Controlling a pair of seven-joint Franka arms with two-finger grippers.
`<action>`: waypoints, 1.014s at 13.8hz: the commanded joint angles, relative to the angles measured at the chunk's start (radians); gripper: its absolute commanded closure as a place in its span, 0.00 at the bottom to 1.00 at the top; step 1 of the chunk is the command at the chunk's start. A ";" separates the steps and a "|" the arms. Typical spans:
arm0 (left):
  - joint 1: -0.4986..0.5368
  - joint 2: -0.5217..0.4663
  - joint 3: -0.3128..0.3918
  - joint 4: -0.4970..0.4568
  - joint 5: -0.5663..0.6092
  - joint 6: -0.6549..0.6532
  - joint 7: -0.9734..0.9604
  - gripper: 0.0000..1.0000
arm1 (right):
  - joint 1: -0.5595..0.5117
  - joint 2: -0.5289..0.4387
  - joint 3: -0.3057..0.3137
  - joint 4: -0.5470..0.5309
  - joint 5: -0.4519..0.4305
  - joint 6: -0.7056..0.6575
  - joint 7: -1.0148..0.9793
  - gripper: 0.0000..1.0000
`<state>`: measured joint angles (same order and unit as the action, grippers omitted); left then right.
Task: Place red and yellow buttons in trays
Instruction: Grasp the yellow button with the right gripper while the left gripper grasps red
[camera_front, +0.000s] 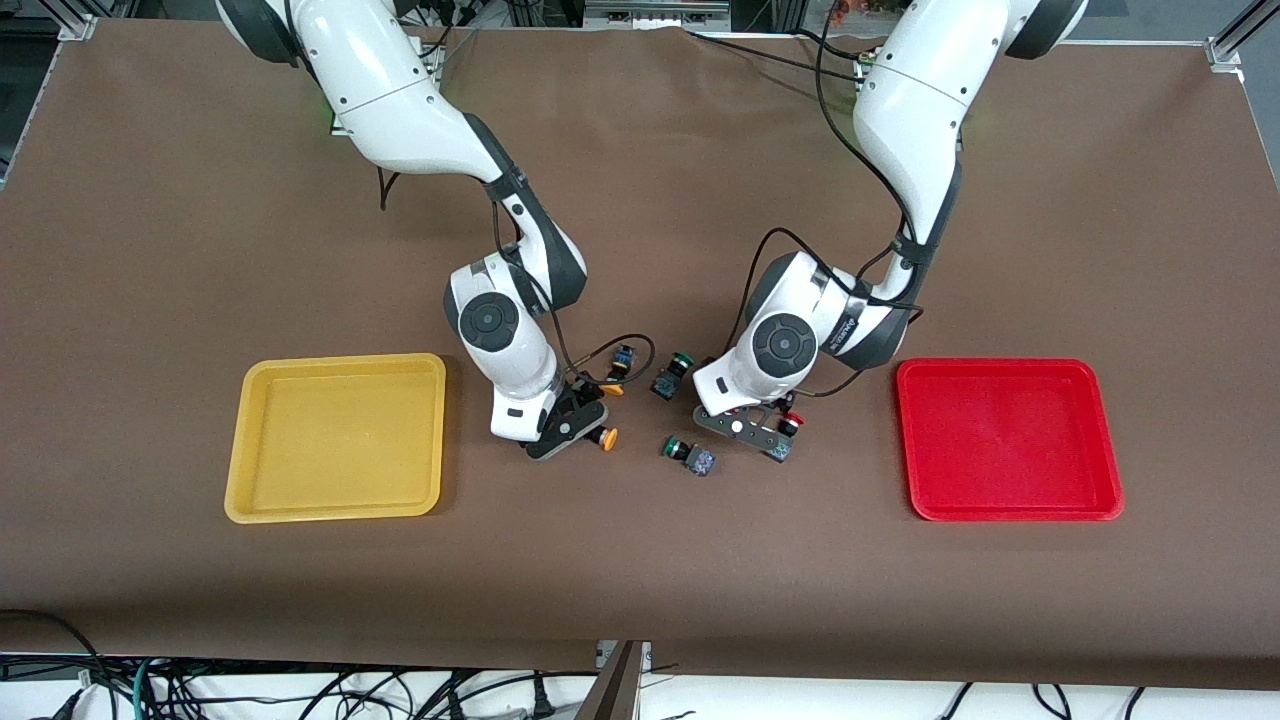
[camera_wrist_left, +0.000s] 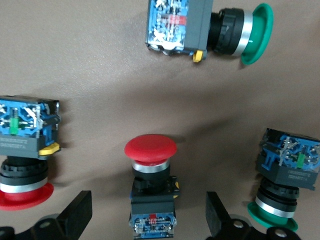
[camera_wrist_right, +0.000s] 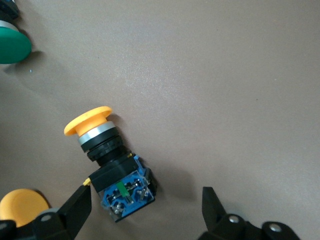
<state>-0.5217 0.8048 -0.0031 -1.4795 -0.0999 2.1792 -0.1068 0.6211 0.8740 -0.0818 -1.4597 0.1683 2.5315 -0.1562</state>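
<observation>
Both grippers were down at the button cluster mid-table, between the two trays.

Left gripper (camera_front: 768, 432) was low over the red buttons at the left arm's end of the cluster. Jaws stood wide apart, holding nothing. In the left wrist view one red button (camera_wrist_left: 150, 172) lay between the fingers (camera_wrist_left: 75, 215), clear of both pads. The second red button (camera_wrist_left: 22, 150) lay just beside it, outside the jaws. Front view showed a red cap (camera_front: 793, 417) beside the gripper, its dark collar and blue base also in view.

Right gripper (camera_front: 578, 425) was low over the yellow buttons at the right arm's end of the cluster. Jaws were also wide apart and empty. In the right wrist view one yellow button (camera_wrist_right: 107, 160) lay tilted between the fingers (camera_wrist_right: 75, 212), its blue base close to one finger; cannot tell if it touched. The second yellow cap (camera_wrist_right: 20, 202) sat at that finger's outer side. Front view: one yellow cap (camera_front: 607, 437) just beside the gripper, another yellow button (camera_front: 618, 372) farther from the camera.

Two green buttons lay between the grippers: one (camera_front: 672, 373) farther from the camera, one (camera_front: 689, 455) nearer.

Yellow tray (camera_front: 335, 436) was at the right arm's end of the table, red tray (camera_front: 1008, 440) at the left arm's end. Neither held a button. All four task buttons lay on the brown table cover (camera_front: 640, 580).
</observation>
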 joint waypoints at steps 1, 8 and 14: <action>-0.026 -0.010 0.014 -0.018 -0.012 0.002 0.004 0.00 | 0.012 0.017 -0.001 0.022 0.002 0.001 0.010 0.13; -0.029 0.008 0.014 -0.016 -0.011 0.036 0.004 0.17 | 0.009 0.016 -0.001 0.025 0.002 0.000 -0.002 0.59; -0.028 0.007 0.020 -0.008 -0.006 0.053 0.004 0.65 | -0.033 -0.021 -0.003 0.030 0.002 -0.095 -0.009 0.84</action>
<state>-0.5386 0.8121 0.0026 -1.4924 -0.0999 2.2139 -0.1069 0.6113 0.8708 -0.0896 -1.4452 0.1684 2.4945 -0.1552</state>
